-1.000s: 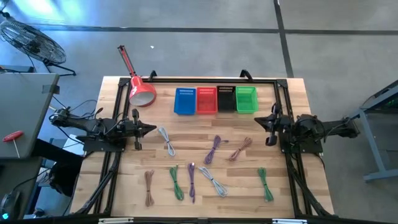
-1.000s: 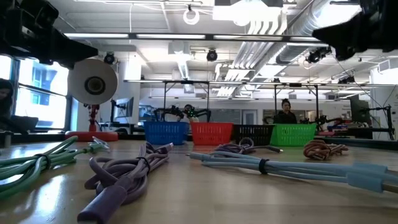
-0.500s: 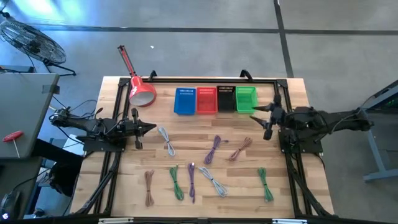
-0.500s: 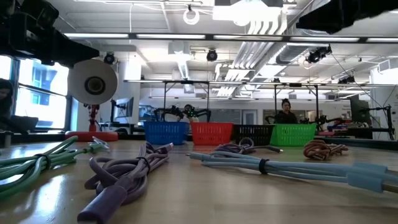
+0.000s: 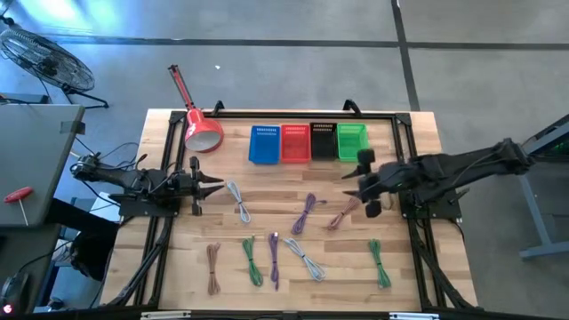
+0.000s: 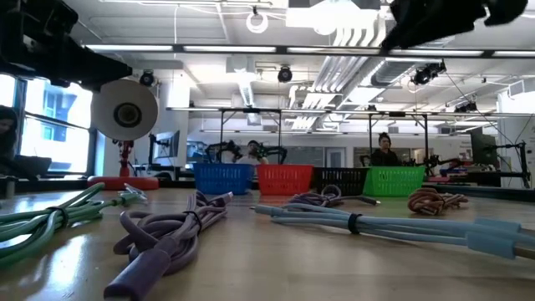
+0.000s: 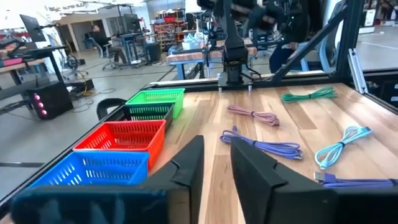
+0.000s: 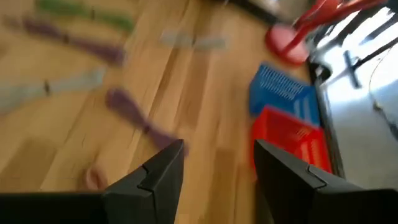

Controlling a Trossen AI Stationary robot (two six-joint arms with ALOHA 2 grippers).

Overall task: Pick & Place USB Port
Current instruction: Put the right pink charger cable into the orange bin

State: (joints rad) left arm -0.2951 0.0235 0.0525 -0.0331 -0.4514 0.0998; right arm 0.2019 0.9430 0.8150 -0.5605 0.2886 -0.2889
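Note:
Several bundled USB cables lie flat on the wooden table: a pale blue one [image 5: 238,202], a purple one [image 5: 305,213], a pinkish-brown one [image 5: 343,213], and green, brown, purple and pale blue ones nearer the front. My right gripper [image 5: 349,187] [image 8: 217,163] hangs open above the table, tipped downward, just beyond the pinkish-brown cable, with nothing between its fingers. My left gripper [image 5: 213,185] [image 7: 216,168] stays level at the table's left, slightly open and empty, near the pale blue cable.
Blue [image 5: 264,144], red [image 5: 295,142], black [image 5: 323,141] and green [image 5: 352,141] baskets stand in a row at the far edge. A red lamp [image 5: 197,124] sits at the far left. A black frame rims the table. A person sits in the room beyond.
My right gripper has left its place at the table's right edge and swung toward the table's middle, tipping its fingers downward over the pinkish-brown cable. The cables have not moved.

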